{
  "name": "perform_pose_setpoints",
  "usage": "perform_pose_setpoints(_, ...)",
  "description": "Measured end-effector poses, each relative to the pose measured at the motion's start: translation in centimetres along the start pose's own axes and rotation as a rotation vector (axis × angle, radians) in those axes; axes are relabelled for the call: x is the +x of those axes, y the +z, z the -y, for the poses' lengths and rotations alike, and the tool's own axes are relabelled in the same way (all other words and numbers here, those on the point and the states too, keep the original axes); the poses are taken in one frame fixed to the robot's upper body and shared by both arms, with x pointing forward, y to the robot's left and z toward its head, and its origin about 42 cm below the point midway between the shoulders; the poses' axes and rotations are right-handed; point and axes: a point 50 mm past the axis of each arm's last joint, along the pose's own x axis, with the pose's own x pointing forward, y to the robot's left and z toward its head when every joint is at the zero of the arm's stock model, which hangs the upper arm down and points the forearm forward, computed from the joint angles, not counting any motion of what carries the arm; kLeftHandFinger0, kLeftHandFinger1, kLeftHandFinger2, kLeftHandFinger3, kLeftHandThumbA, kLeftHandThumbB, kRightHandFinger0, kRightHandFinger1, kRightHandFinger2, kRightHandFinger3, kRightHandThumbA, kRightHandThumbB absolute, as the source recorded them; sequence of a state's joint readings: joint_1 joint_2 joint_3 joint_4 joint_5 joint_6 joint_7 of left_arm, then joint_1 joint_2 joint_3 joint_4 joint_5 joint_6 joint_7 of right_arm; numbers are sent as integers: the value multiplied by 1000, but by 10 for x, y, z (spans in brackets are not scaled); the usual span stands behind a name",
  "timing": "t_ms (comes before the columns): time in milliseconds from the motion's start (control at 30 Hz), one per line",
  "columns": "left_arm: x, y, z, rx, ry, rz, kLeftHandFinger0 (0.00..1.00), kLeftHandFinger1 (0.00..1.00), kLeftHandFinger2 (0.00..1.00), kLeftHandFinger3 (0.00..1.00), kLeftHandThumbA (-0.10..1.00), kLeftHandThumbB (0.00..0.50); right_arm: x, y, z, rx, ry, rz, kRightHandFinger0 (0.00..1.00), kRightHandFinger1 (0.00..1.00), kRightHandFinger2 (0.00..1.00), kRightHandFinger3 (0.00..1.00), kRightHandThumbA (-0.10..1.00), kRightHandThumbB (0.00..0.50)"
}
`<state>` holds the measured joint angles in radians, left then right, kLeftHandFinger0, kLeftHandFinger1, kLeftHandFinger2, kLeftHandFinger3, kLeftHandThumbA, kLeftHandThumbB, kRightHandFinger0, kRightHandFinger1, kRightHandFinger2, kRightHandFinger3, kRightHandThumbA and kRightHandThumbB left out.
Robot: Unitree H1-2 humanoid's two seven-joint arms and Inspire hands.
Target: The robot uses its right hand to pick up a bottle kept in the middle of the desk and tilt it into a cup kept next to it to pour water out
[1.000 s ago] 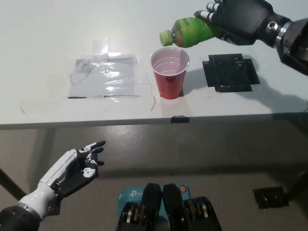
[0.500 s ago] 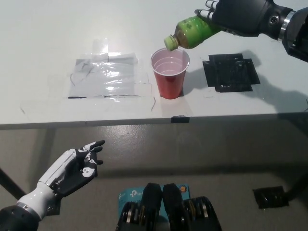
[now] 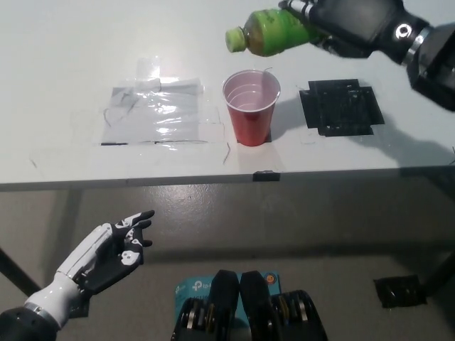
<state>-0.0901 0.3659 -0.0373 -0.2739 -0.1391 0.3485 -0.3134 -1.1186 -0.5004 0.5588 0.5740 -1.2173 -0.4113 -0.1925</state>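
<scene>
White desk (image 3: 85, 42) — green bottle (image 3: 270, 32) tilted, capped

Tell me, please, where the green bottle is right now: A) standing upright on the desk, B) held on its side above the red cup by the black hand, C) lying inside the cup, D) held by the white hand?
B: the right hand grips the bottle tilted sideways above the cup.

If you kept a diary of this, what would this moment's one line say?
right hand: holds green bottle on its side above the table | red cup: upright, below bottle mouth | left hand: open, idle below table
</scene>
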Motion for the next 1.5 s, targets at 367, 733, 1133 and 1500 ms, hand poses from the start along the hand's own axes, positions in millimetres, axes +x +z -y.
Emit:
perform_pose_setpoints(367,-2,-3,1,-6,1,-6,849,970,1000,1000,684,101,-23,8,-33,244,30,-209,0,6,162,384,-63,189)
perform_pose_setpoints(733,-4,-5,1,-9,4,-10,852,978,1000,1000,703,117,-29,28,-54,487,26,-384,0,0,147,303,-100,47)
perform_pose_setpoints(1133,-11,-11,4,-18,7,-25,799,953,1000,1000,711,96,-15,56,-71,942,-121,-645,0,0,195,151,-100,19)
perform_pose_setpoints(1500,-11,-10,3,-15,11,-7,796,943,1000,1000,725,108,-14,81,-93,1098,-217,-799,0,0,233,247,-100,0)
